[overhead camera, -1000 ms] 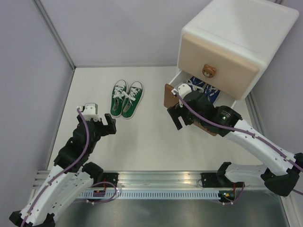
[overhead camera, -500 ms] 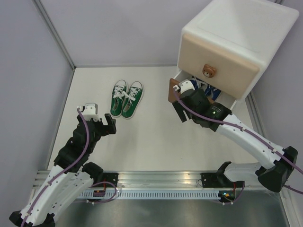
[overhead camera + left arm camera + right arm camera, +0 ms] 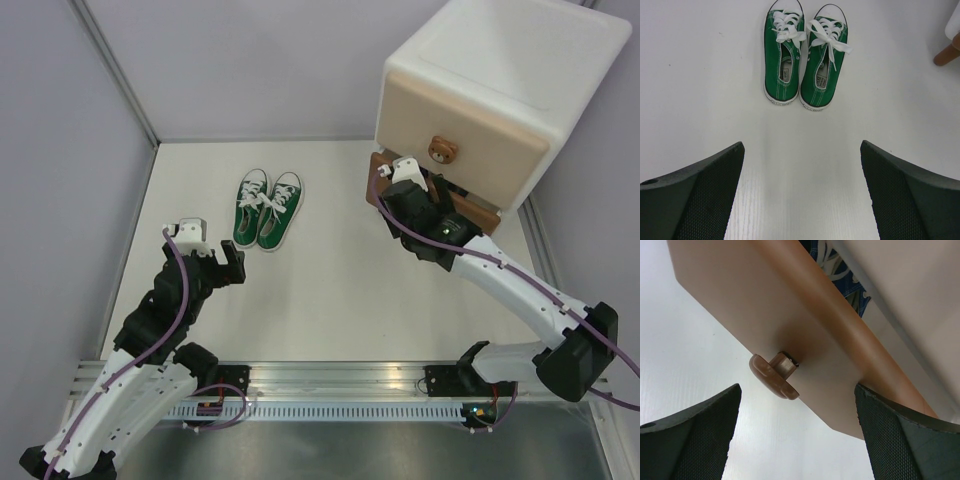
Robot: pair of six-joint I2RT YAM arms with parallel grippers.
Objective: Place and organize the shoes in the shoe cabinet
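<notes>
The green shoes (image 3: 268, 208) stand side by side on the white floor, toes to the far side; they also show in the left wrist view (image 3: 805, 60). My left gripper (image 3: 218, 262) is open and empty, short of their heels (image 3: 802, 197). The white shoe cabinet (image 3: 520, 60) stands at the back right, its beige upper drawer (image 3: 455, 125) shut. Its brown lower drawer (image 3: 805, 325) is out only a little, and the blue shoes (image 3: 840, 270) show inside through the gap. My right gripper (image 3: 797, 437) is open, its right finger against the drawer front, just to the right of the brown knob (image 3: 774, 377).
Grey walls close the floor at the left and back. A brown cabinet foot (image 3: 946, 54) shows at the right edge of the left wrist view. An aluminium rail (image 3: 330, 385) runs along the near edge by the arm bases.
My right gripper has moved toward the cabinet and the brown lower drawer has slid in with it. The blue shoes are now hidden in the top view. The left arm has not moved.
</notes>
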